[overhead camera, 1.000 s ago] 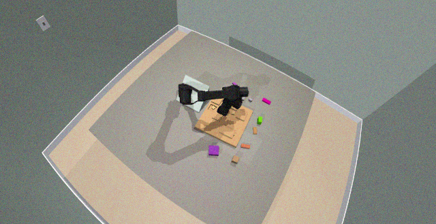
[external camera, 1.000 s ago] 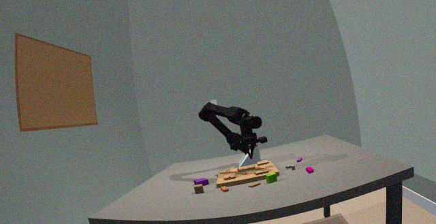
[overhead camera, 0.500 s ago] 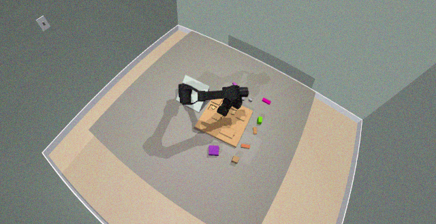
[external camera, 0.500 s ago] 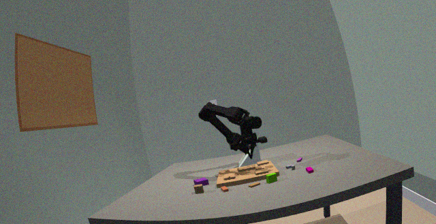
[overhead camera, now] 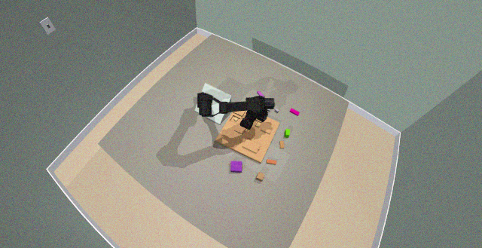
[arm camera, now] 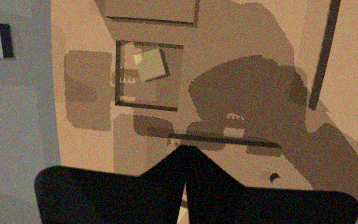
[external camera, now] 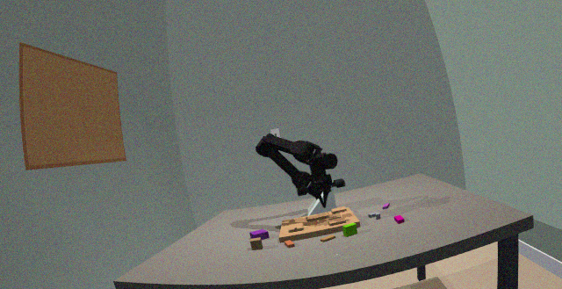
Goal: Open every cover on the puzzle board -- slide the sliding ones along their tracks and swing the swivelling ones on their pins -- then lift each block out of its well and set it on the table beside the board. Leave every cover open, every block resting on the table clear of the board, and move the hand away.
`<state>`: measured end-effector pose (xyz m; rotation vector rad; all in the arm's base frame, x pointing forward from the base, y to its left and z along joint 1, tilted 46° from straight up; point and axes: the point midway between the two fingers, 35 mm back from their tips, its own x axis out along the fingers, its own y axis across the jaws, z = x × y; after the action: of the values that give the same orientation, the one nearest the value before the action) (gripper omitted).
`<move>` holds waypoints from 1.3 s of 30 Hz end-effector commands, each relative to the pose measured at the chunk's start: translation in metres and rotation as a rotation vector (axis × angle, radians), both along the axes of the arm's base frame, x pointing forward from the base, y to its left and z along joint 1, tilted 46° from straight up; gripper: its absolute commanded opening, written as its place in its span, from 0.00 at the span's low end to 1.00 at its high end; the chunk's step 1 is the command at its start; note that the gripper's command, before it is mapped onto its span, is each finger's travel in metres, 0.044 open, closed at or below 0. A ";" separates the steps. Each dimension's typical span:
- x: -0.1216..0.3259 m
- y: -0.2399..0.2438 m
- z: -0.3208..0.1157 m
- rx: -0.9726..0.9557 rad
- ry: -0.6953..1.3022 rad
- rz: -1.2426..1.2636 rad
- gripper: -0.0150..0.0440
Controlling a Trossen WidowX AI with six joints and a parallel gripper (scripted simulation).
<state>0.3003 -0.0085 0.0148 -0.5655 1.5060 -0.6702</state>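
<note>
My gripper is shut and empty, its tips low above the wooden puzzle board. In the wrist view a pale yellow block lies askew in an uncovered square well, up and left of the fingertips. A flat wooden cover lies beyond that well. The top view also shows a pale yellow piece in a well near the board's upper left corner. Another wooden cover lies near the board's lower end. The arm and its shadow hide part of the board.
Around the board on the table lie a purple block, a tan block, an orange piece, a green block, a magenta block and small grey pieces. A pale panel stands by the arm's base.
</note>
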 end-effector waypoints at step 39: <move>-0.004 -0.032 -0.029 -0.007 0.006 0.000 0.25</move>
<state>0.2980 -0.0367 -0.0116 -0.5673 1.5049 -0.6723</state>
